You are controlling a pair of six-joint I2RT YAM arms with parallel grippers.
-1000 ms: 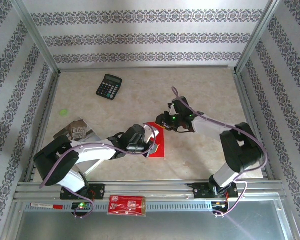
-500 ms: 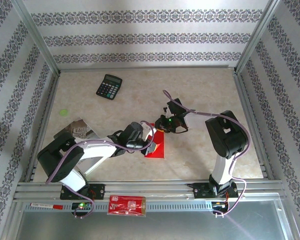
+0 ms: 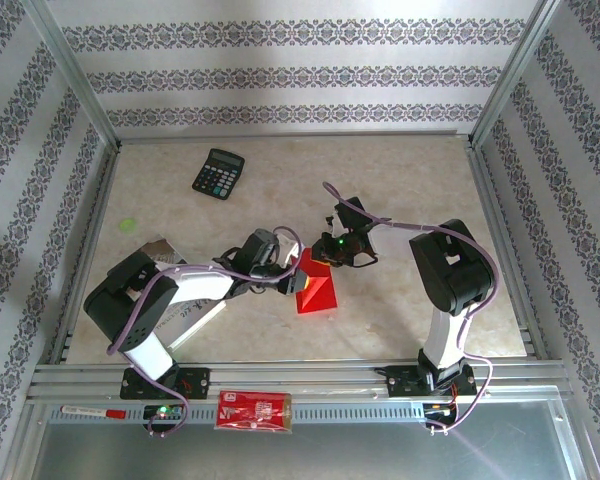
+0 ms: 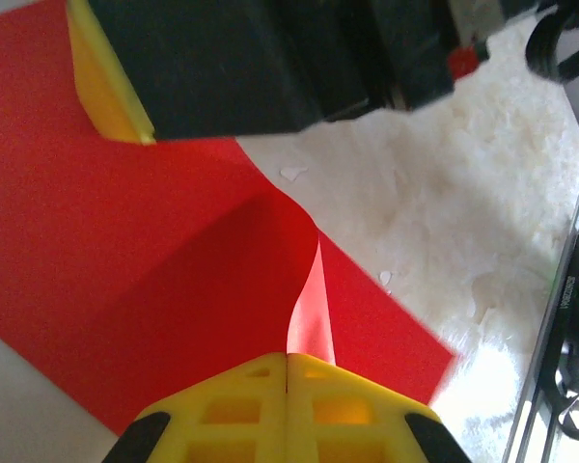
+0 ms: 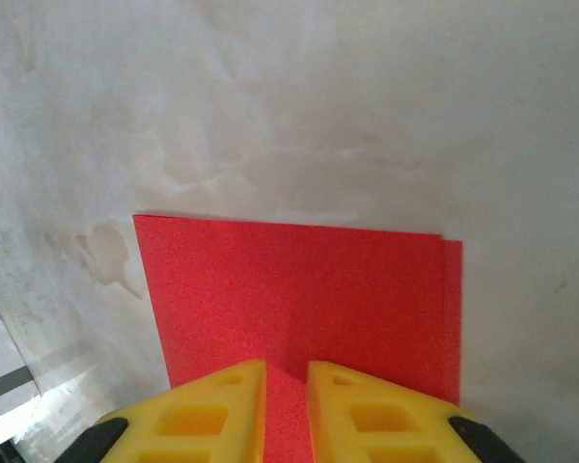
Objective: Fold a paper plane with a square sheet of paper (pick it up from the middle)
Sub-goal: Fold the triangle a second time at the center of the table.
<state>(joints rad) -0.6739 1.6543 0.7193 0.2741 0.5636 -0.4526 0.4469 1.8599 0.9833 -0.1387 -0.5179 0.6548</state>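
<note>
The square sheet of paper (image 3: pixel 318 296), plain bright red, lies mid-table and is humped into a tent shape. My left gripper (image 3: pixel 292 278) is at its left side. In the left wrist view my left gripper (image 4: pixel 288 359) is shut on a raised fold of the sheet (image 4: pixel 125 251) that stands up between its yellow fingers. My right gripper (image 3: pixel 326 258) is low over the sheet's far edge. In the right wrist view my right gripper (image 5: pixel 287 371) is open by a narrow gap, with the red sheet (image 5: pixel 299 289) flat beneath it. The paper plane is out of view.
A black calculator (image 3: pixel 218 173) sits at the back left. A white printed booklet (image 3: pixel 165 264) lies under my left arm. A red printed packet (image 3: pixel 253 410) rests on the front rail. A small green spot (image 3: pixel 128 224) marks the table's left. Metal frame rails border the table.
My right arm folded in and brought its gripper down onto the sheet's far edge, its jaws narrowing slightly. My left gripper drew back left, and the sheet rose from flat into a tent.
</note>
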